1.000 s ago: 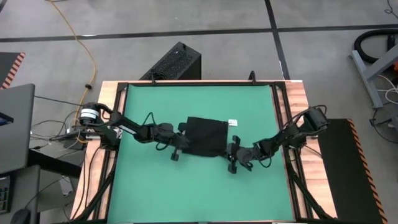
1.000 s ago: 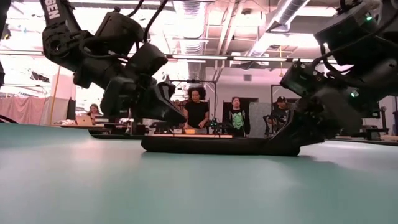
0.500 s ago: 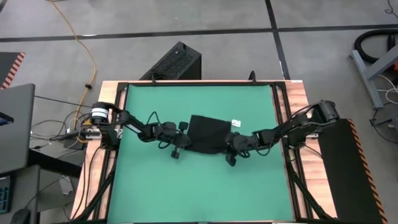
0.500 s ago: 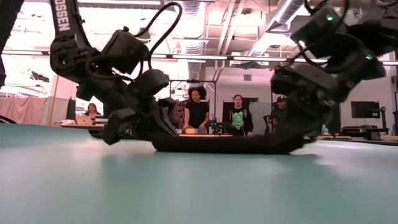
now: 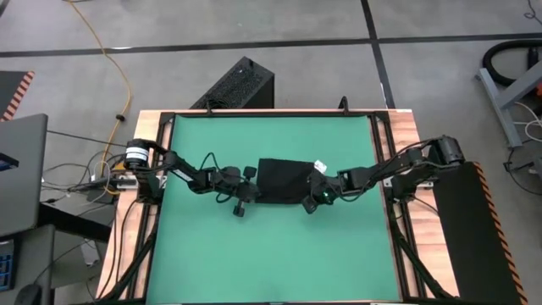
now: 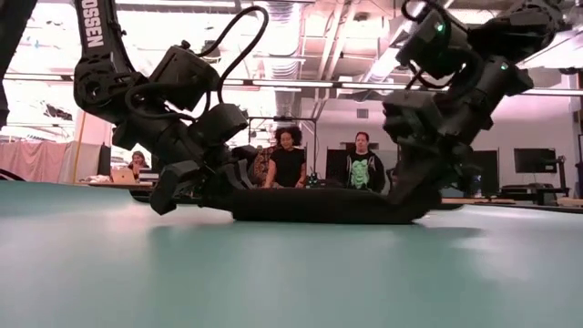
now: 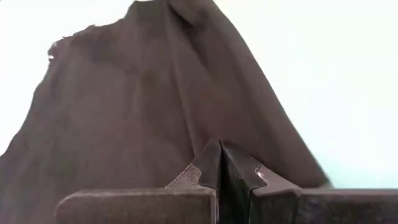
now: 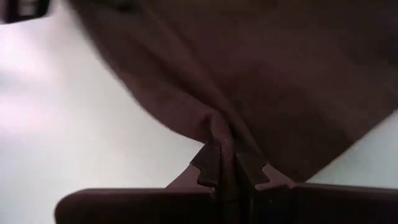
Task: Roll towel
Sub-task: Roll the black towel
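The black towel (image 5: 284, 180) lies on the green mat (image 5: 220, 254) near the table's middle, its small white tag (image 5: 319, 166) at the far right corner. Its near edge is turned up and over into a thick band, which shows in the low view (image 6: 319, 205). My left gripper (image 5: 251, 191) is shut on the towel at its near left corner. My right gripper (image 5: 313, 196) is shut on the towel at its near right corner. Both are low over the mat. My left gripper pinches a raised fold of the towel (image 7: 208, 140) between its two fingers, at the near left corner. The fingers come in low from the table's left. The rest of the towel lies on the mat beyond them. My right gripper pinches a gathered fold of the towel (image 8: 217, 127) between its two fingers, at the near right corner. The fingers come slanting down from the table's right. The cloth creases toward the fingertips, and the rest lies on the mat.
Bare green mat (image 5: 271, 254) stretches on the near side and on the far side (image 5: 271, 135) of the towel. A wooden frame (image 5: 406, 169) borders the mat. People (image 6: 290, 159) stand in the room beyond the table's far edge.
The right gripper has gone a little toward the table's far edge. It has carried the towel's near edge up and over, so the towel is shorter from near to far and thicker at its near side. Its far edge has stayed in place.
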Action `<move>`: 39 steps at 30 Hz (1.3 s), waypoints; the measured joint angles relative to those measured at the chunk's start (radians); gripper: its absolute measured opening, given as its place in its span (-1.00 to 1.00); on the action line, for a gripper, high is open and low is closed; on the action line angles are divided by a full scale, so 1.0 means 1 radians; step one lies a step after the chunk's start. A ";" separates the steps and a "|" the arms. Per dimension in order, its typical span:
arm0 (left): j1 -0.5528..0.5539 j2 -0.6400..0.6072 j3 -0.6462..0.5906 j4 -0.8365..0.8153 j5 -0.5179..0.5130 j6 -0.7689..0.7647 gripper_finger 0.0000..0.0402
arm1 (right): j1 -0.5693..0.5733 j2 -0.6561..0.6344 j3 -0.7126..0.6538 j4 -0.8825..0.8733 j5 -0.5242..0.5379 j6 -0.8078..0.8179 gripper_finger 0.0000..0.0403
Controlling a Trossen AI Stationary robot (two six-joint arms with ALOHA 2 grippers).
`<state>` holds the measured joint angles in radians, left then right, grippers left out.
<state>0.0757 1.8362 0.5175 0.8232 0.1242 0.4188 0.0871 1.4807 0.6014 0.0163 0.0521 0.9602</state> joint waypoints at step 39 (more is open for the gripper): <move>0.134 -0.043 0.045 0.003 0.127 0.174 -1.00 | -0.131 -0.009 0.002 0.082 -0.266 0.086 -0.85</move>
<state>0.2101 1.7933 0.5621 0.8260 0.2507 0.5932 -0.0438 1.4712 0.6029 0.0988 -0.2141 1.0462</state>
